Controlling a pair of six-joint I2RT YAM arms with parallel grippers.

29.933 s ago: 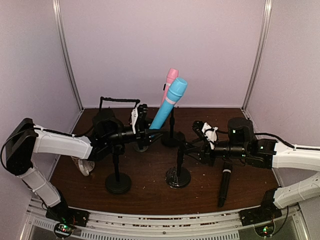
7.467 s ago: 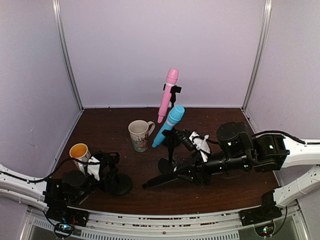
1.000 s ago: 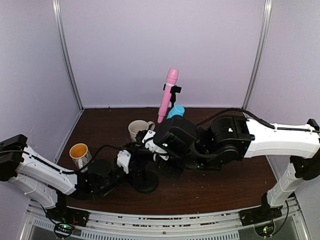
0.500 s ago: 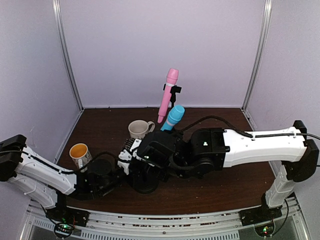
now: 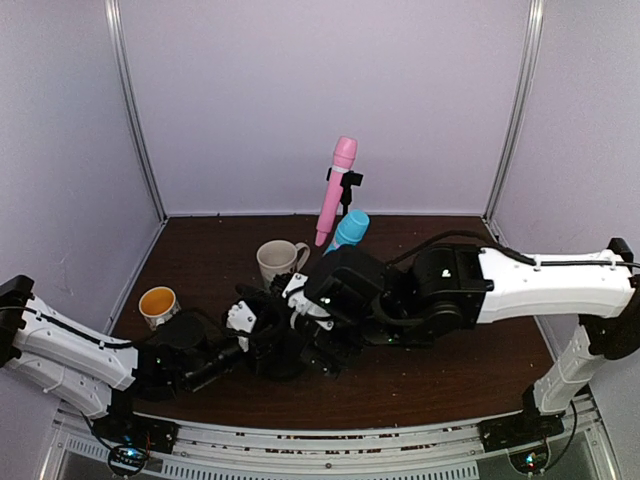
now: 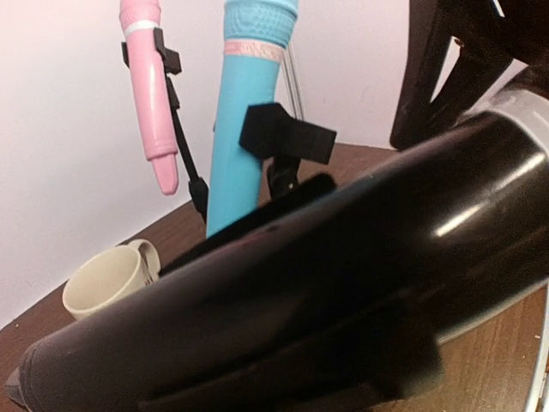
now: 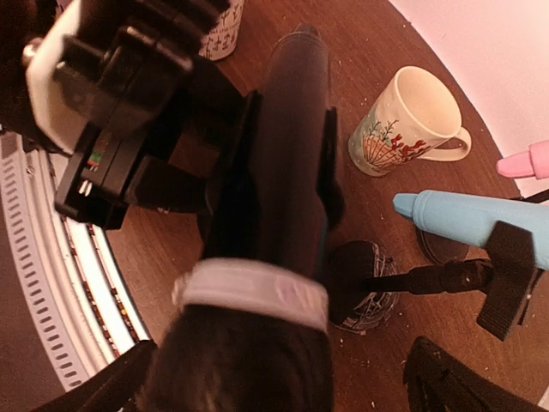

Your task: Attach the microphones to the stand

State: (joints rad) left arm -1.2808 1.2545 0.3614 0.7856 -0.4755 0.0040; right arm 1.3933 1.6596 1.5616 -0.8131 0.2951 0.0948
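clipped mics: pink (image 5: 338, 195), blue (image 5: 350, 228), black (image 7: 287, 163)

Black microphone (image 6: 343, 283) filling foreground, blue microphone (image 6: 249, 86) and pink microphone (image 6: 154, 103) clipped upright behind, cream mug (image 6: 103, 279)

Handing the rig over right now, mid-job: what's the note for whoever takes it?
Left gripper: appears shut on the front stand.
Right gripper: open, fingers on either side of the black microphone at its head end.
Pink microphone and light blue microphone: already clipped, at the back.
Black microphone: lying in the front stand's clip.
Left to do: confirm it is seated, then withdraw both arms.
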